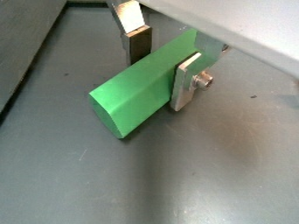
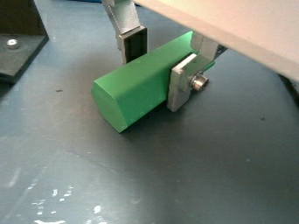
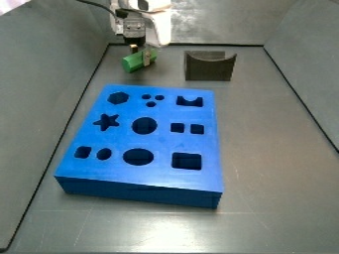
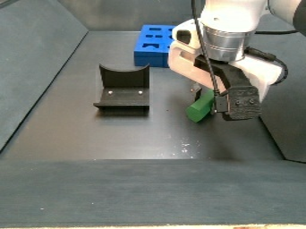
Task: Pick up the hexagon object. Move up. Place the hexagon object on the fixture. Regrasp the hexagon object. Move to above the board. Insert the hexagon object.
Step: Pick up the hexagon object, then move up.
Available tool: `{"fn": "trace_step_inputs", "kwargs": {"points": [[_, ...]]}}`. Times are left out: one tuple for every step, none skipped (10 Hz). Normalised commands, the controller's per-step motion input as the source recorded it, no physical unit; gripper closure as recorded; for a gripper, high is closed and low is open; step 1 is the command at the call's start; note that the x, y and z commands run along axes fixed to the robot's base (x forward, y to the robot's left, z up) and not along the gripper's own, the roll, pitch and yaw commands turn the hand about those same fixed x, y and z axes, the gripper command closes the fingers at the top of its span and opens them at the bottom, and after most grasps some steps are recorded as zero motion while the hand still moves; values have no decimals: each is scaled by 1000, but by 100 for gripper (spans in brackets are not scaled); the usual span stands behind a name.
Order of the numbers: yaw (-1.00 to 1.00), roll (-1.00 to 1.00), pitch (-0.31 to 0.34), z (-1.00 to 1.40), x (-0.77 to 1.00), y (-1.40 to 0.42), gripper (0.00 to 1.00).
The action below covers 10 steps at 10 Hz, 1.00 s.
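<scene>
Hexagon object (image 1: 138, 92) lies low over the bench (image 1: 70, 175) near its far edge — clamped between the tool (image 1: 162, 54) fingers (image 1: 187, 80), well apart from the fixture (image 3: 209, 65).

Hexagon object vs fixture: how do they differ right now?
Colour: the hexagon object is bright green, the fixture dark grey. Shape: the hexagon object is a solid prism; the fixture has a U-shaped notch on top. State: the gripper has its fingers on either side of the hexagon object; the fixture stands free and empty. Both sit beyond the blue board.
</scene>
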Motion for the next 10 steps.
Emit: {"fn": "trace_step_inputs", "kwargs": {"points": [[0,0,0,0,0,0,100],[0,0,0,0,0,0,100],[0,0,0,1000,0,0,100],[23,-22,48,903,-67,24,100],[25,-41,50,817,-66,8,100],[22,-70,44,678,-40,-10,100],[21,-82,41,607,-30,-12,100],[19,-106,32,452,-26,-14,100],[15,-121,22,340,-25,-15,100],[5,-138,14,192,-27,-13,100]]}}
